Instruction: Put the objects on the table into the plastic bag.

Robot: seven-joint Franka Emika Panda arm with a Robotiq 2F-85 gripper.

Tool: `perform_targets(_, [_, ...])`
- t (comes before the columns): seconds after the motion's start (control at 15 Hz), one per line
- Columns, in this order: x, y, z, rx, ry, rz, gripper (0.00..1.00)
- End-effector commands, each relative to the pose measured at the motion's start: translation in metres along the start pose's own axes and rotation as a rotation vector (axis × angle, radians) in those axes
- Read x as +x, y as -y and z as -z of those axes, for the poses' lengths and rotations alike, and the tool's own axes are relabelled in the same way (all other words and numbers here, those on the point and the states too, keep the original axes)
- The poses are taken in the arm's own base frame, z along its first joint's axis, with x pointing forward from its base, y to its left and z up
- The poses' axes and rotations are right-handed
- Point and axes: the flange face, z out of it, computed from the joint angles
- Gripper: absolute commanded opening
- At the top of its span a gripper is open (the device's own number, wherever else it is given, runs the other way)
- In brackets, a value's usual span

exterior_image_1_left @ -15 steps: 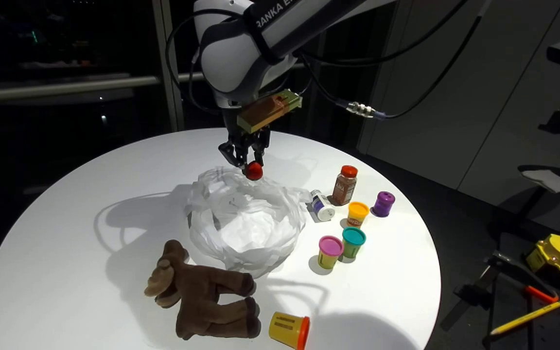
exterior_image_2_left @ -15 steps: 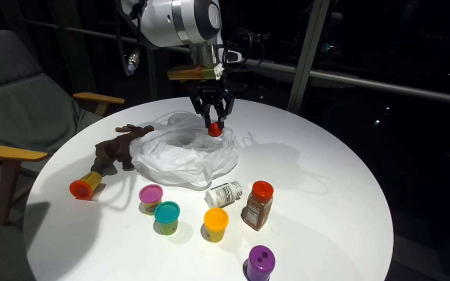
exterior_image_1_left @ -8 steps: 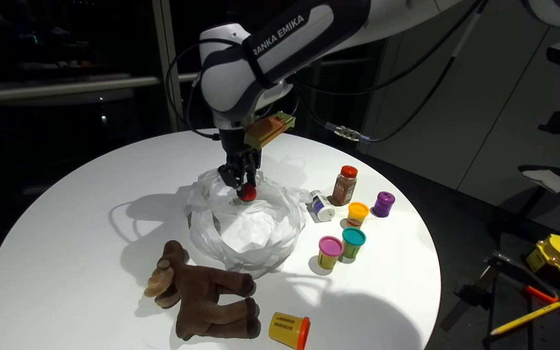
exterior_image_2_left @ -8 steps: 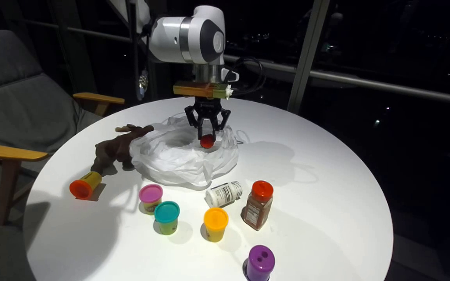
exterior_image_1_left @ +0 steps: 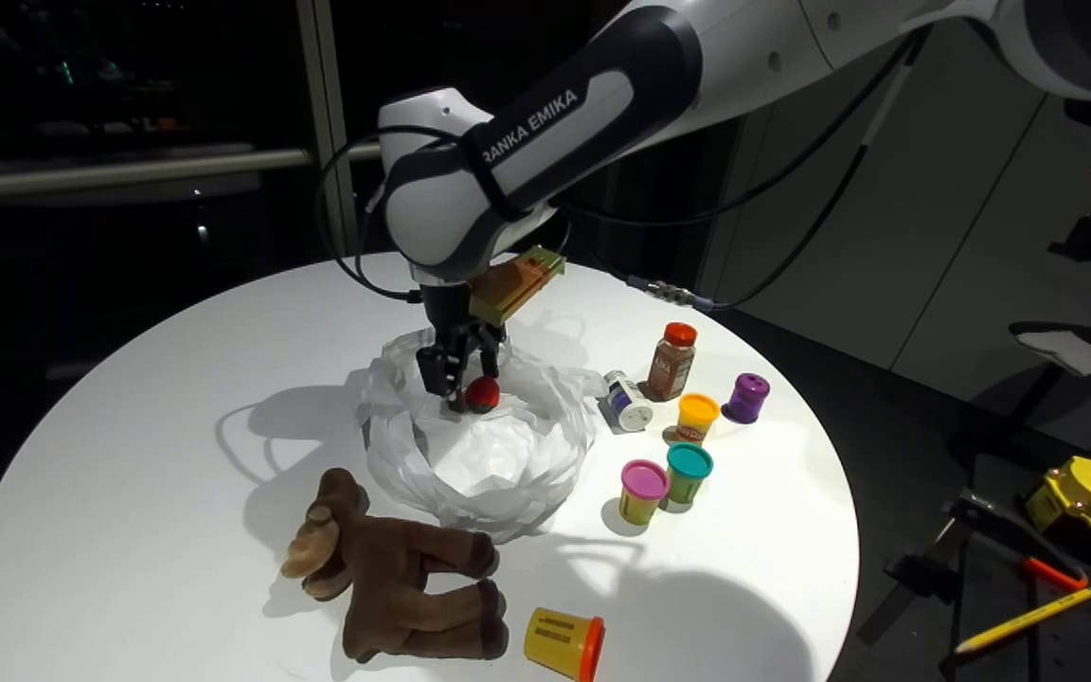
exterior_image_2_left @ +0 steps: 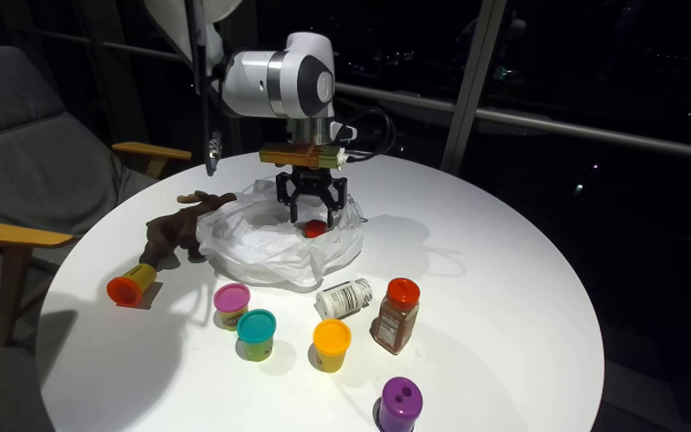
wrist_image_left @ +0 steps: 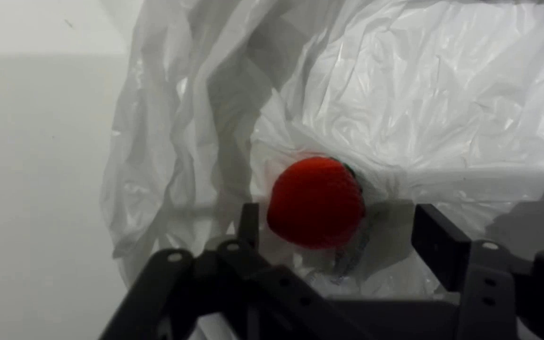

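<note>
Red strawberry point(wrist_image_left: 316, 203) in plastic bag point(exterior_image_2_left: 270, 258) — probably light, slightly soft; best gripped across the middle. Tool point(exterior_image_2_left: 312, 221) — jaws apart.

Grey upholstered armchair point(exterior_image_2_left: 12, 102), wooden armrests point(exterior_image_2_left: 18, 233), at the edge of an exterior view. In both exterior views we see near-black window panes point(exterior_image_2_left: 615, 66) pricked with small lights point(exterior_image_2_left: 579, 188), an upright frame post point(exterior_image_2_left: 472, 78), a metal rail point(exterior_image_2_left: 597, 137). We also note seamed grey wall panels point(exterior_image_1_left: 1010, 256) meeting dark floor point(exterior_image_1_left: 872, 417). All of it dim.
</note>
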Motion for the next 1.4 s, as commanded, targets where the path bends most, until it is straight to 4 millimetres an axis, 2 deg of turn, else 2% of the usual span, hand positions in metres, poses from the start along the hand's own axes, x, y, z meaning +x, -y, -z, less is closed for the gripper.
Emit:
perform_targets(0.0, [-0.022, -0.001, 0.037, -0.019, -0.067, -0.113, 1.00])
perform_targets(0.13, [-0.029, -0.003, 0.053, -0.005, -0.113, -0.191, 1.00])
perform_targets(0.33, [-0.049, -0.017, 0.069, 0.026, -0.149, -0.321, 1.00])
perform_targets(0.67, [-0.099, -0.056, 0.073, 0.100, -0.169, -0.542, 1.00])
perform_targets(1.0, [-0.172, -0.105, 0.070, 0.140, -0.149, -0.727, 1.00])
perform_targets(1.33, [-0.264, -0.146, 0.076, 0.090, -0.121, -0.868, 1.00])
